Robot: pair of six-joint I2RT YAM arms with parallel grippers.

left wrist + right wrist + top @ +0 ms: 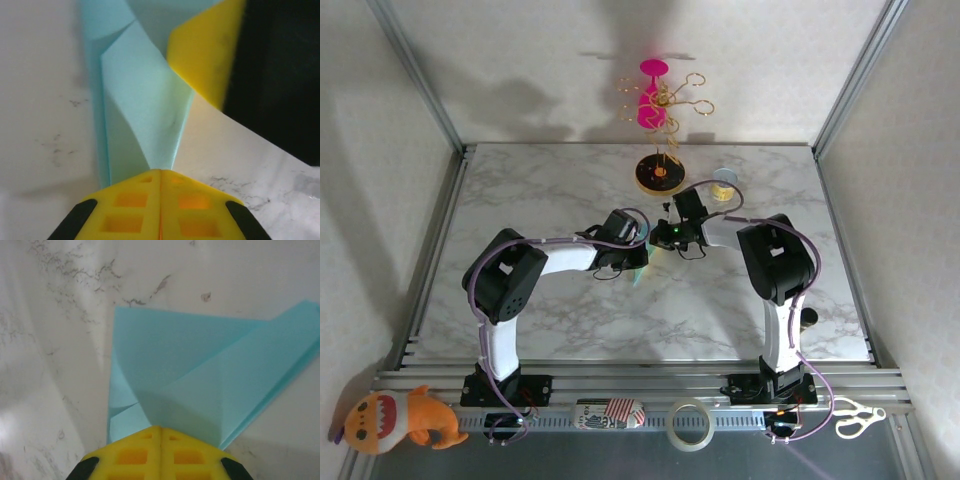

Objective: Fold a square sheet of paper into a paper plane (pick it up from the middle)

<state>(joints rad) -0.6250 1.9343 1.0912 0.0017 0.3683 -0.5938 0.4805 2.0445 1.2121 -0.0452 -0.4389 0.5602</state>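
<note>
Teal-blue square sheet of paper [200, 370] is mid-fold, sitting at the middle of the white marble counter [570, 320], between my two arms and nearer to me than the round black-and-yellow stand base [660, 173]. Left pincer [161, 172] is clenched on one narrow, creased end of it. Right pincer [161, 429] is clenched on an edge where two layers overlap, the flaps angled across each other. In the left wrist view, one yellow finger [205, 50] of the right pincer sits just beside the paper's far end. I can't tell whether the paper rests on the counter or hangs just above it. My read: we're in the creasing stage, no dart shape yet. The next move calls for both grips firm while one flap is drawn over evenly, then pressed flat. Pull unevenly and this thin paper could skew or tear.
</note>
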